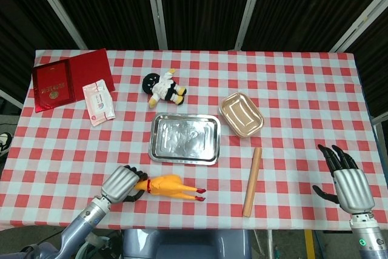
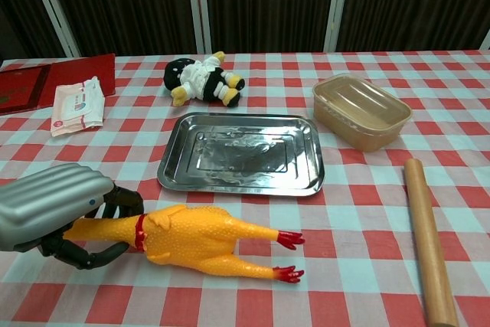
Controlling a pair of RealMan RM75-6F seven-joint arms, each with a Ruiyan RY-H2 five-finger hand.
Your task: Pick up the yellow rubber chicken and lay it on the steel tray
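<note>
From where I stand, the tan container [image 2: 361, 110] anchors things: a wooden rolling pin [image 2: 427, 238] lies nearer me, the plush doll [image 2: 202, 79] far left, wipes packet [image 2: 77, 104] and red folder [image 1: 65, 78] beyond.

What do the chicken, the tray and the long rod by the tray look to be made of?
Yellow rubber chicken: soft rubber or vinyl, matte and finely pimpled.
Steel tray: polished metal; it mirrors its surroundings.
Rolling pin: probably unfinished wood, plain tan and without shine.
</note>
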